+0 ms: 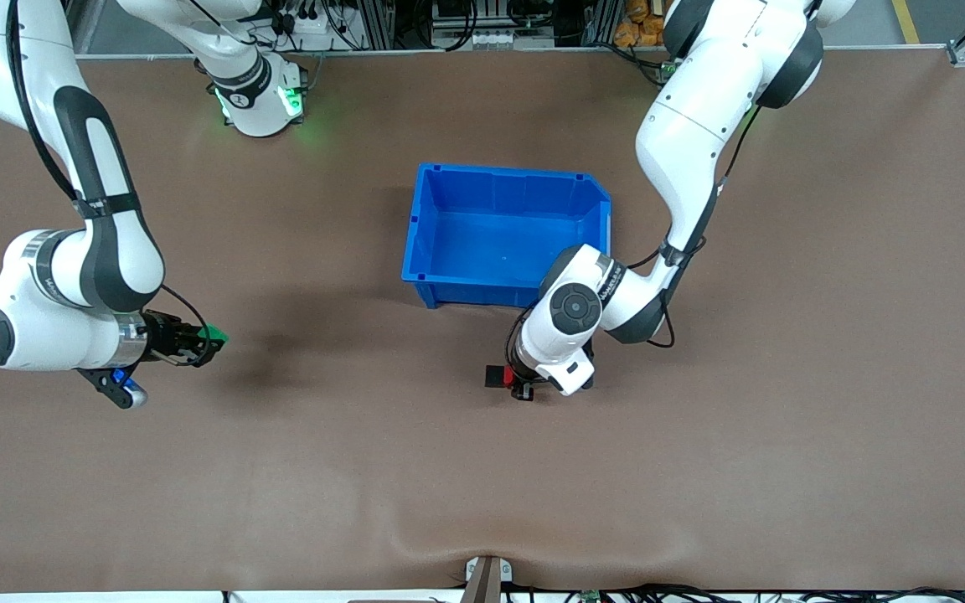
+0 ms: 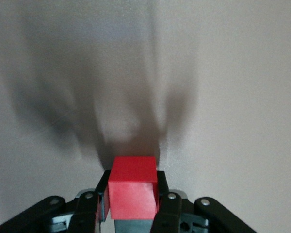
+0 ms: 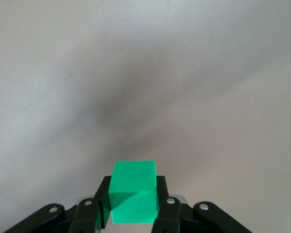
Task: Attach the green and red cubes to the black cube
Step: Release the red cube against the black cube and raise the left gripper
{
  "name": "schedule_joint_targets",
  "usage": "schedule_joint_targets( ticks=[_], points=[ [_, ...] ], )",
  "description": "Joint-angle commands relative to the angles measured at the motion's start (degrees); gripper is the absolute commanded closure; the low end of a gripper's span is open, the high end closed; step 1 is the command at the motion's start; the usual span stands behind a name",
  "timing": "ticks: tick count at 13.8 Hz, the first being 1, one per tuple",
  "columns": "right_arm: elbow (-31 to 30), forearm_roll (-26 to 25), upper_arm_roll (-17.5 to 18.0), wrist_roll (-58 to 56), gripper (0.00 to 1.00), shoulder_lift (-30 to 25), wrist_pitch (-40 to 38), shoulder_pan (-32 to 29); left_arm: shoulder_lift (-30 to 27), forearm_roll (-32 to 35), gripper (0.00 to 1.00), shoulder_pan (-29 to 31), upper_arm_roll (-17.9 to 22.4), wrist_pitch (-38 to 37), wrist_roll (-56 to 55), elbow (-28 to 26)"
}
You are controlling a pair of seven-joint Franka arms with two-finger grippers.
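My right pincer (image 1: 213,339) hung over bare desk (image 1: 784,419) toward the right arm's end, clamped shut on the green cube (image 1: 214,335). The right wrist view showed the cube (image 3: 134,191) squeezed between both fingers (image 3: 98,206), w/ only blurred desk underneath. I judged it was moving aloft, well apart from the others, awaiting its turn.

Mid-desk sat the blue bin (image 1: 428,243), apparently empty; it took no visible part in this step.

Nearer the front camera than the bin, my left pincer (image 1: 520,387) was down low, closed on the red cube (image 1: 509,378). The left wrist view confirmed the grip: red cube (image 2: 133,187) pinched at its sides, its forward face sticking out past the fingertips (image 2: 164,196). That exposed face looked like the reason for the hold, leaving a free side to mate w/ another block.

Just beside the red cube, toward the right arm's end, the black cube (image 1: 493,376) rested on the desk. From the front view the two appeared touching or nearly so; I could not tell which, and the left wrist view did not show the black one clearly, only dark shadow ahead.

By my reading, red was being joined to black, approx. halfway through the job; green had not yet met black.
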Motion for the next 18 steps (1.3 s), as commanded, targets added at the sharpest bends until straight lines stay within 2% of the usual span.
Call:
schedule_joint_targets(
  ticks=[1,2,3,4,6,9,10,13,18],
  points=[
    [2.12,1.87,0.09,5.5,1.0,0.86,-1.02,0.52,1.27,-0.67,1.0,-0.79,0.91,1.99,0.9,1.21],
    [2.3,1.96,0.26,8.05,1.0,0.86,-1.02,0.96,1.27,-0.32,0.84,-0.87,1.0,2.17,0.9,1.13],
    [2.73,1.96,0.35,10.77,1.0,0.86,-1.02,1.57,1.27,-0.23,0.14,-0.96,1.0,2.17,0.99,1.12],
    [3.0,2.05,0.35,13.67,1.0,0.86,-0.93,2.27,1.09,-0.06,0.0,-1.31,1.08,2.17,1.08,0.95],
    [4.05,2.14,0.44,19.47,1.0,1.21,-0.93,3.94,0.31,2.74,0.0,-1.23,1.08,2.0,2.74,0.86],
    [6.16,2.48,0.61,29.49,1.0,2.52,-0.84,6.31,-3.29,11.61,0.0,-1.14,1.0,-1.15,2.83,0.69],
    [7.47,4.75,0.61,33.0,1.0,3.48,-0.75,7.19,-4.61,12.94,0.0,-0.88,1.08,-3.26,2.92,0.68],
    [9.77,10.56,0.61,39.35,1.0,5.34,-0.58,8.95,-8.91,13.57,0.0,2.54,1.08,-3.72,4.84,0.69],
    [13.54,10.66,0.61,49.18,1.0,7.79,-0.14,11.77,-15.86,12.69,0.0,9.05,0.65,-8.98,24.59,0.25]
  ],
)
